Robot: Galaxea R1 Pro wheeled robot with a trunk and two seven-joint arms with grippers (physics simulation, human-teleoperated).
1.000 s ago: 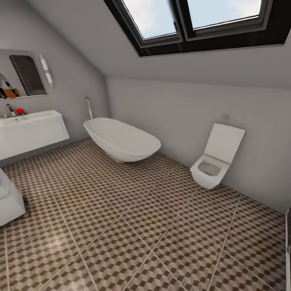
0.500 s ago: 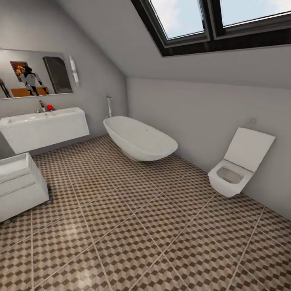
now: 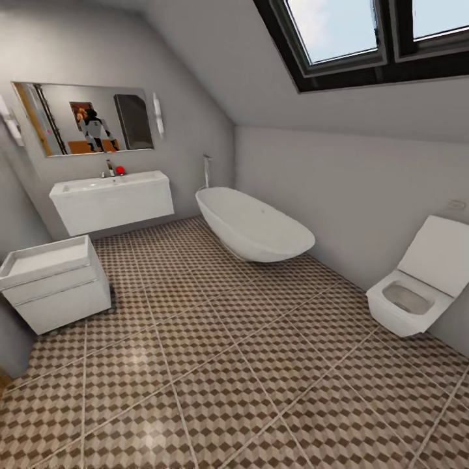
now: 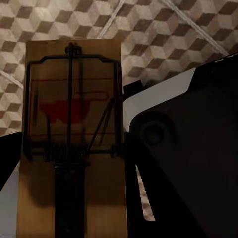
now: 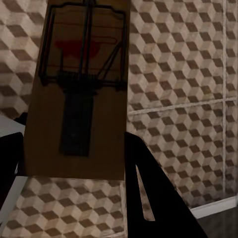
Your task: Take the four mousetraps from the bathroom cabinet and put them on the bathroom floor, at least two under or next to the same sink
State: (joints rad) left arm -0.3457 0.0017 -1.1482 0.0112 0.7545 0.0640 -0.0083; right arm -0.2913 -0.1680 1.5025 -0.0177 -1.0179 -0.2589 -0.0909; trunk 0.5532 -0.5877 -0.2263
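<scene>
Left gripper (image 4: 72, 198): jaws closed on the lower end of a mousetrap (image 4: 69, 99); dark fingers (image 4: 10, 163) flank the slab on both sides.
Left mousetrap: brown wooden slab with black wire frame and a red mark under the wires, held out over the bathroom floor (image 4: 148, 29); a dark rounded part of the robot's body (image 4: 198, 148) lies just beside it.
Right gripper (image 5: 74, 198): jaws clamped on a second mousetrap (image 5: 82, 89), gripped at its near end.
Right mousetrap: same brown board, wire bar and red mark, tilted slightly, with cube-patterned tiles behind it.
Head view, floor: brown, beige and white cube tiles with pale grout stretch across the room.
Head view, bathroom sink (image 3: 111, 195): white wall-hung basin under a mirror (image 3: 85, 117), with a tap and a small red object on its rim.
Head view, other fixtures: a white vanity unit (image 3: 55, 286) near the left wall, a white bathtub (image 3: 254, 225) by the far wall, a toilet (image 3: 420, 280) at the right, a skylight (image 3: 365, 39) above.
</scene>
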